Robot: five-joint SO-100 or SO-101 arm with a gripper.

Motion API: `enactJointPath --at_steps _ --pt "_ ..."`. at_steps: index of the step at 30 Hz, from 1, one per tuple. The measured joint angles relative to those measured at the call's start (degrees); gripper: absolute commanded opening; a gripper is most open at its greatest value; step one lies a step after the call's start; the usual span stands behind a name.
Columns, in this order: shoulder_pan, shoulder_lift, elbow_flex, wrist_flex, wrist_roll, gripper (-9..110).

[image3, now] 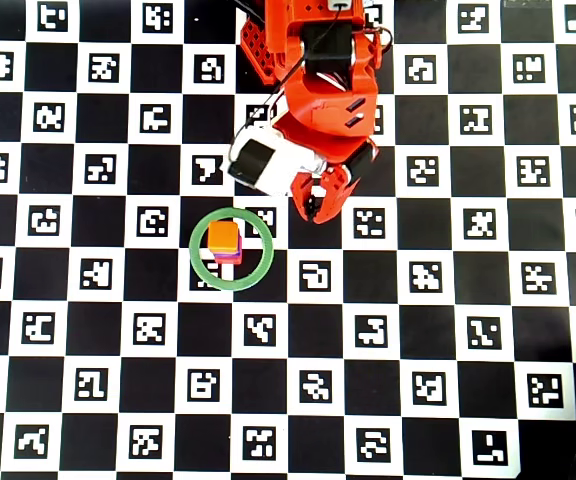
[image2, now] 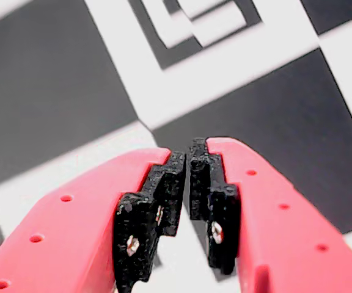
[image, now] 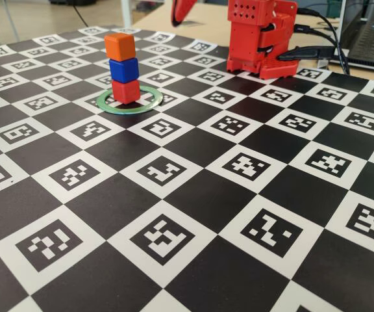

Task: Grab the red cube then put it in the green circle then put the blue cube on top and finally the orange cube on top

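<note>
Fixed view: orange cube [image: 120,46] atop blue cube [image: 124,70], red cube [image: 125,91]; no readable writing; hand [image2: 188,160] closed, empty.

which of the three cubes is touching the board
The red cube. It sits at the bottom of the stack inside the green circle; the blue cube rests on it, and the orange cube tops the stack.

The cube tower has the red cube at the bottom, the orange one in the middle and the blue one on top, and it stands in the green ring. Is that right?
Not quite. The fixed view shows the blue cube in the middle and the orange cube on top. The rest is right: the red cube is at the bottom, and the tower stands inside the green circle.
</note>
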Motion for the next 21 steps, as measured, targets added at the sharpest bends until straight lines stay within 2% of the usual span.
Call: enactJointPath --at_steps 11,21 --pt "-0.18 14.50 20.74 0.70 -9.76 -7" --pt "-0.79 26.81 32.08 0.26 -15.29 -7"
